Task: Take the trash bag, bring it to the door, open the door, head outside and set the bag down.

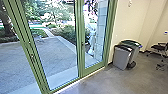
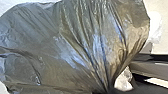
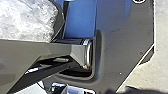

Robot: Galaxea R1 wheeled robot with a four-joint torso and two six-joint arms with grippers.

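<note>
The dark trash bag (image 2: 75,45) looms large in the left wrist view, full and creased. Its folds draw together into a narrow neck, where my left gripper (image 2: 107,90) is shut on it. In the head view, the green-framed glass door (image 1: 80,42) stands shut in front of me, with paved ground behind the glass. The right wrist view has crumpled whitish plastic (image 3: 27,20) beside my own bar and dark plate; how my right gripper stands cannot be made out.
Two grey bins (image 1: 121,58) stand against the wall right of the door, one dark-lidded, the other green-lidded. A black chair (image 1: 160,47) is farther right. Behind the narrower pane is a pale, blurred shape, possibly a person. Trees and bushes (image 1: 67,32) border the yard.
</note>
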